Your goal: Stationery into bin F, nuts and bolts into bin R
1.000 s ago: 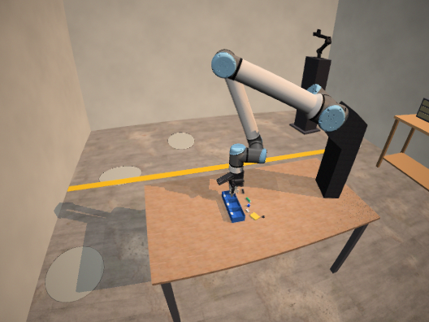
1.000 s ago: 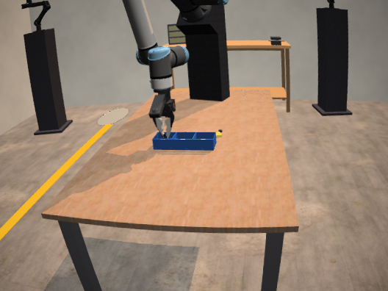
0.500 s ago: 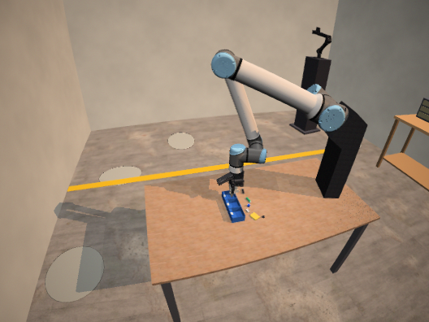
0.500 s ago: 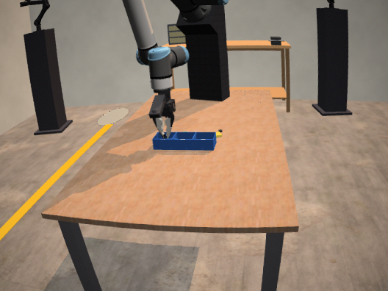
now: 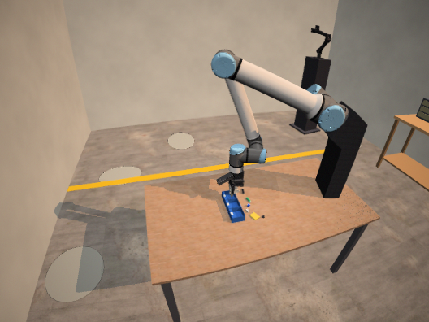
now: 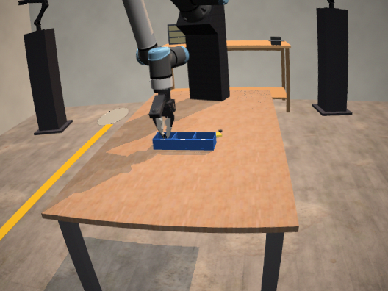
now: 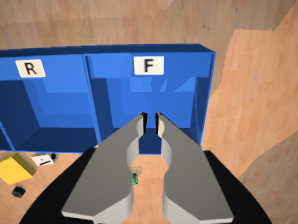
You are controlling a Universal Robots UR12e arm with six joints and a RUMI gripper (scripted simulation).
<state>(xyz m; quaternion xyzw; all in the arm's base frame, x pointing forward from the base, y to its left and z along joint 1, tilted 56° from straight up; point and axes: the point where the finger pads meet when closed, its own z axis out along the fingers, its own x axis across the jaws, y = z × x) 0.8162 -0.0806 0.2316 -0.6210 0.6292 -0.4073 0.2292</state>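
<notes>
Blue upright bin F (image 5: 224,198) (image 6: 164,145) (image 7: 116,70), bin R (image 5: 227,207) (image 6: 186,145) (image 7: 56,71) adjoining, pincer (image 5: 232,193) (image 6: 164,136) (image 7: 151,114) over F, nearly closed, holding nothing

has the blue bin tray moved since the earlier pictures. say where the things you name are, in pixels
No; the blue bin tray (image 5: 237,219) (image 6: 184,144) (image 7: 70,53) sits at the same spot on the table (image 5: 195,244) (image 6: 176,184) (image 7: 260,100).
</notes>
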